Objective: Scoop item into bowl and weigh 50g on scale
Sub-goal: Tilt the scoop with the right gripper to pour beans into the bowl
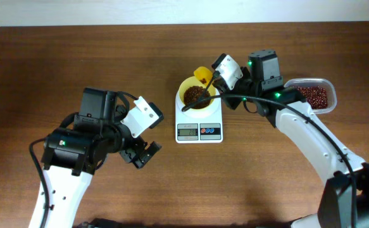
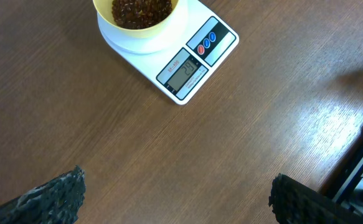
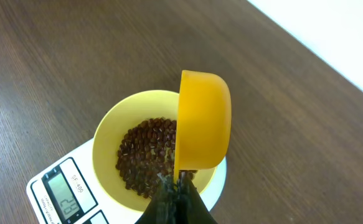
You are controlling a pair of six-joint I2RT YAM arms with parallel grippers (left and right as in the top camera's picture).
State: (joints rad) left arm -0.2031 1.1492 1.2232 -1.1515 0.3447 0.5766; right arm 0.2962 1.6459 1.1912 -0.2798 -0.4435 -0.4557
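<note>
Brown wooden tabletop [image 1: 76, 57] lay under everything. Right gripper [image 3: 177, 196] was clamped on the yellow scoop [image 3: 203, 121], which was tipped over the bowl [image 3: 106, 127]. Beans [image 3: 144, 149] lay inside the bowl, and it sat on the scale [image 1: 199, 120]. Left gripper [image 1: 143, 154] stood wide and empty, well apart. Its display [image 2: 182, 73] seemed short of target, so more scooping likely remained. One bowl, one scale, one scoop, one tub [image 1: 331, 96], two grippers; beans beyond counting

So the scale [image 3: 81, 190] had "SF-400" printed right beside its display [image 2: 183, 73]. The readout was two digits starting with 2, but the second was too fuzzy to call.
</note>
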